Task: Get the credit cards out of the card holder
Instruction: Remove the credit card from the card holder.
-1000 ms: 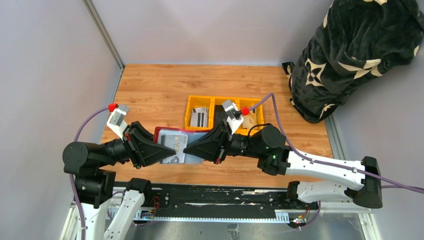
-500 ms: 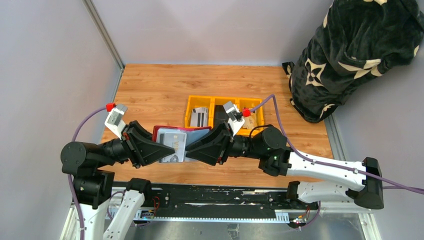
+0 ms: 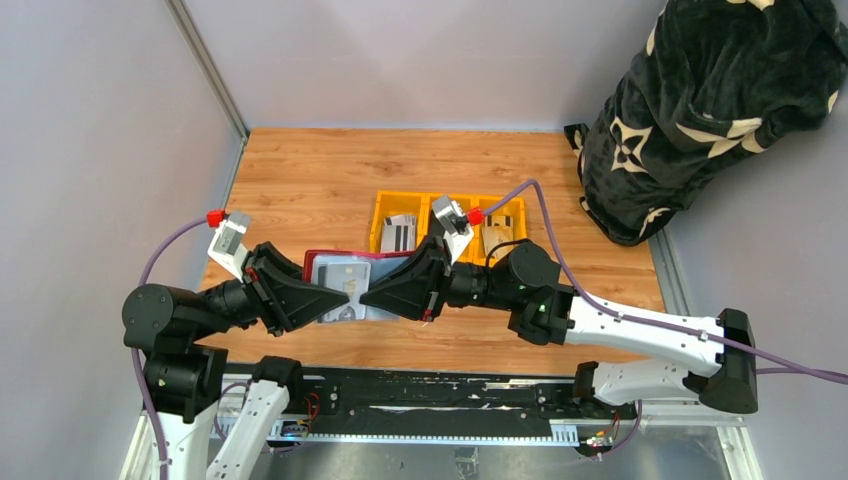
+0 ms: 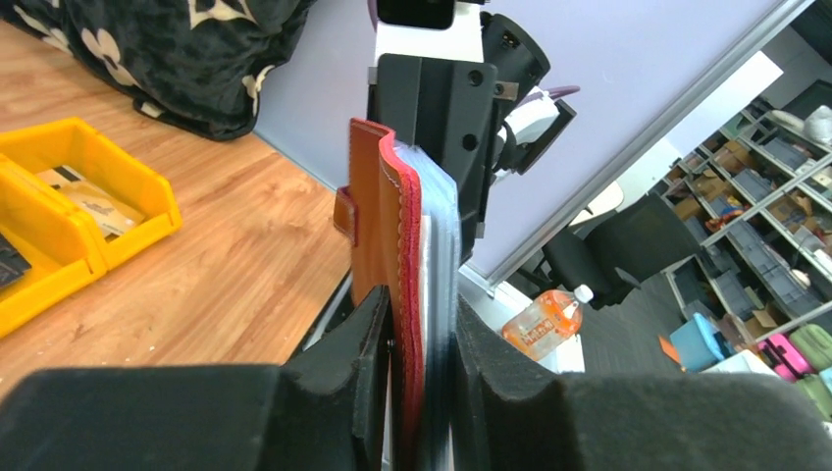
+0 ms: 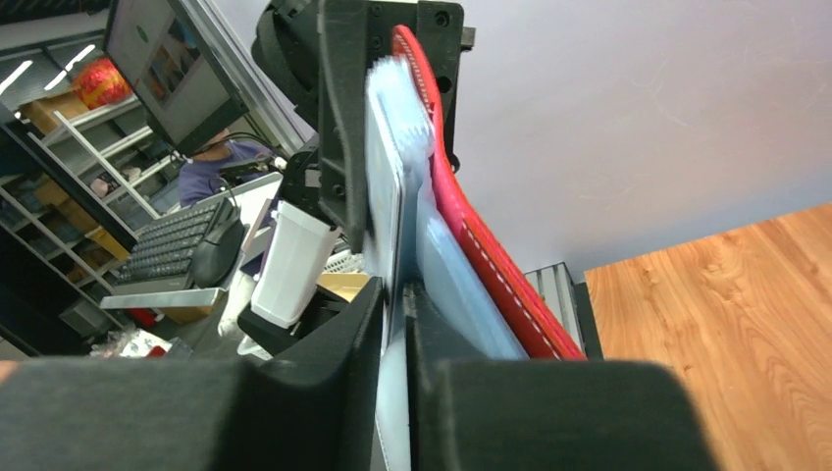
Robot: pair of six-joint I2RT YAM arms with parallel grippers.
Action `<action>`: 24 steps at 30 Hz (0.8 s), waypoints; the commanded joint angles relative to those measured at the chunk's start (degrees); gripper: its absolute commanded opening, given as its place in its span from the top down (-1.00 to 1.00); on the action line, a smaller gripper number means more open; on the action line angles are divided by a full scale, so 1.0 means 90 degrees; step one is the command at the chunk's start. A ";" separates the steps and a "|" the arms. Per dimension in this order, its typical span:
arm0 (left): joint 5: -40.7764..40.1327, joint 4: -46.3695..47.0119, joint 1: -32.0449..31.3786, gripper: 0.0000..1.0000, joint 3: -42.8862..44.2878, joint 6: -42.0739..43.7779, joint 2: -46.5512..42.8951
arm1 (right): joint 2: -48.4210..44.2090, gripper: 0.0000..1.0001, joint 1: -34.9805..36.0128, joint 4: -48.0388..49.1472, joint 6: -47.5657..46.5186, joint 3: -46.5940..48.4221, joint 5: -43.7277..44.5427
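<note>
Card holder (image 3: 338,270) hangs open above the table (image 3: 300,180) between both grippers, slightly farther back than a second ago. Left gripper (image 3: 338,302) still pinches its red cover and sleeves. Right gripper (image 3: 366,296), shifted leftward, clamps one pale sleeve (image 5: 390,186). Loose credit cards (image 3: 398,236) lie in the yellow bin (image 3: 405,197).

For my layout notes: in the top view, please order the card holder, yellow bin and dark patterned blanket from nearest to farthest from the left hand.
1. card holder, gripped in the left hand, front centre.
2. yellow bin, behind it, mid-table.
3. dark patterned blanket, back right corner.
</note>
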 commanded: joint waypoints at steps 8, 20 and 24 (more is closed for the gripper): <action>0.0472 0.0626 -0.0035 -0.11 -0.0038 -0.0900 -0.0112 | 0.0050 1.00 -0.0054 0.0225 -0.0051 0.0030 0.0014; 0.0891 0.1044 -0.0038 0.48 -0.0147 -0.1315 -0.0075 | 0.0012 1.00 -0.0072 0.0270 -0.0083 -0.0062 -0.0200; 0.0858 0.1178 -0.0038 0.65 -0.0063 -0.1402 -0.0015 | -0.0198 1.00 -0.0129 0.0354 -0.0042 -0.0342 -0.0095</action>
